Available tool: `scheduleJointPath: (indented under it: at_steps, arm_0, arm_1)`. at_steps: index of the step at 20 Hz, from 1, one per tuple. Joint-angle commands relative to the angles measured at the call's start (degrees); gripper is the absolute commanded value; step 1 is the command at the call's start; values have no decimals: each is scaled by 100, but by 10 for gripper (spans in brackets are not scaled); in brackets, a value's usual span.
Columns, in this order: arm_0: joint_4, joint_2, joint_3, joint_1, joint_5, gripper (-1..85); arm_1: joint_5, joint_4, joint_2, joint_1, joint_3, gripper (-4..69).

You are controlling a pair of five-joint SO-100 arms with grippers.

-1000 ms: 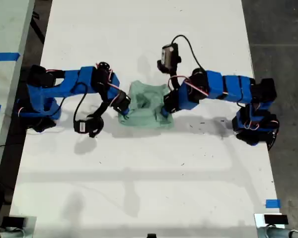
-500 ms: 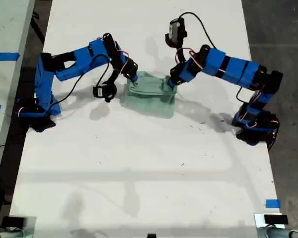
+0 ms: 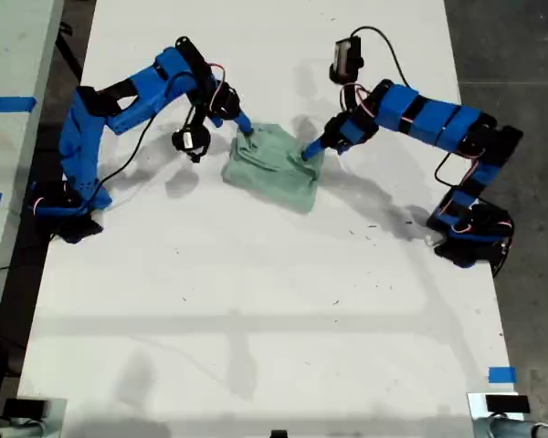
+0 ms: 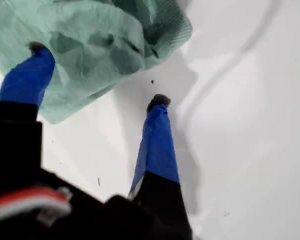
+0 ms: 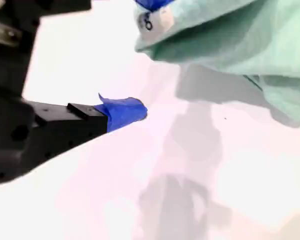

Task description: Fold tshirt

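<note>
Tshirt (image 3: 274, 172) lies bunched in a rough folded heap on the white desk (image 3: 256, 301), toward 12 o'clock from the desk's middle in the exterior view. It is pale green and creased, and its edges do not line up.

In that view two blue arms meet at the cloth. One arm (image 3: 128, 100) comes in from 9 o'clock, and its tip touches the heap's 10 o'clock corner. The other arm (image 3: 420, 119) comes in from 3 o'clock, and its tip is on the heap's 2 o'clock corner. We cannot tell which of the two is first and which is second.

Our first gripper (image 4: 98, 74) has its jaws spread wide. One blue-taped finger (image 4: 30, 75) rests against the crumpled cloth. The other finger (image 4: 157, 140) is down at bare desk, clear of the cloth. Nothing is pinched between them.

Our second gripper (image 5: 145, 57) also has its jaws wide apart. The lower finger (image 5: 122, 112) is over bare desk, just short of the cloth. What looks like the upper finger is at the cloth's edge by a small white tag (image 5: 152, 21). We see no grip on the cloth, and its hem hangs just above the desk there.
</note>
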Motion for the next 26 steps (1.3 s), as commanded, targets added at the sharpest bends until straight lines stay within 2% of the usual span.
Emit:
scheduleJointPath:
  at_steps: [1,3,5,8,12,13,15,16,18,19,20,21,23,25,26]
  arm_0:
    - [606,1863,237,396,-255,251]
    - [1072,2663,606,729,-606,238]
    - [993,3718,1679,1107,-888,193]
    - [-492,6205,4931,1749,-1529,20]
    - [-2083,10283,9624,2646,-3313,1]
    - [-2285,11479,10644,2821,-3718,1]
    - [-1547,13474,11883,2979,-4210,1]
    - [-1301,13351,12015,3041,-4403,1]
    - [-1573,13456,12630,3041,-4377,2]
    - [-1617,13438,13034,3015,-4430,3]
    - [-1178,13368,13043,2944,-4447,3]
    - [-747,13421,13034,2813,-4456,13]
    - [-633,13421,13043,2707,-4447,67]
    - [-633,13421,13043,2663,-4447,79]
    - [-633,13421,13043,2663,-4447,80]
  arm_1:
    - [396,853,1424,-369,-668,307]
    - [809,1318,2355,-694,-519,276]
    - [1415,1512,3375,-1125,-9,242]
    - [2681,1230,4975,-2021,1485,157]
    - [4526,510,7629,-3103,4201,39]
    - [4957,448,8367,-3313,4904,19]
    - [5739,510,9738,-3665,6170,-17]
    - [5985,501,10389,-3832,6688,-17]
    - [6442,334,10380,-4017,7400,-15]
    - [6407,202,10371,-4008,7620,1]
    - [6794,9,10371,-3999,7954,37]
    - [6521,-105,10362,-3990,7998,57]
    - [5273,-114,10371,-3735,7998,57]
    - [2733,-105,10371,-3647,7998,57]
    - [2136,-26,10371,-3639,7963,52]
